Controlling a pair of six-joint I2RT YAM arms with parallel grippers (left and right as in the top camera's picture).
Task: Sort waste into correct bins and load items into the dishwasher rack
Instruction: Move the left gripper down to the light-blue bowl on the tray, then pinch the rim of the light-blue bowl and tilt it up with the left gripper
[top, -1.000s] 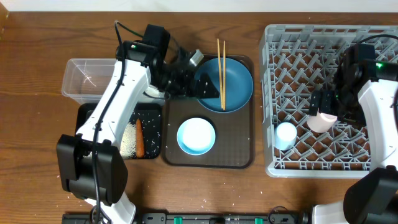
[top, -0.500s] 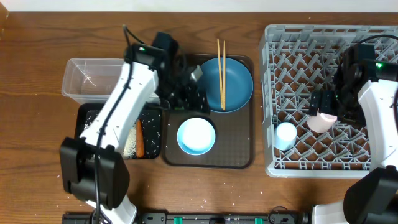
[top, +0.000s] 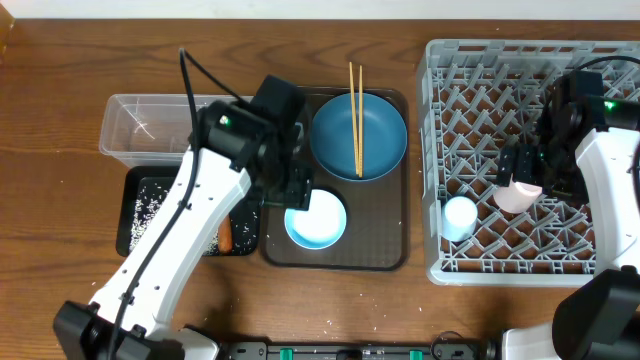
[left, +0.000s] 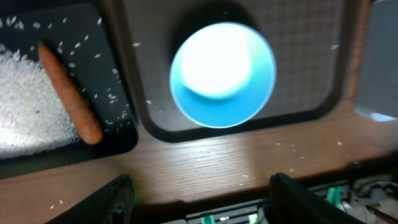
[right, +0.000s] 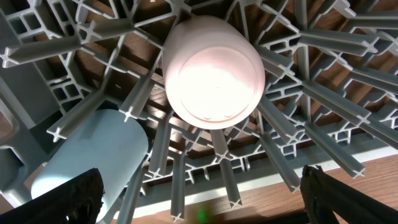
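Hovering by white-blue bowl (left: 222, 73): left end effector (left: 208, 198) partly open | bowl interior glare-washed, perhaps empty | right end effector (right: 205, 196) spread wide

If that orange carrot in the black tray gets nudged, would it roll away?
Probably only a little: the carrot looks round and tapered, so it would curve. It seems stiff, and the rim of the black tray should stop it.

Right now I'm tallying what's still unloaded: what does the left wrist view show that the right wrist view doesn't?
Only left wrist: the round white-blue bowl on the dark brown serving tray, and a small orange carrot beside loose white rice grains in the shallow black tray. Only right wrist: a pale pink cup and a light blue cup in the grey lattice rack. Both: the wooden table.
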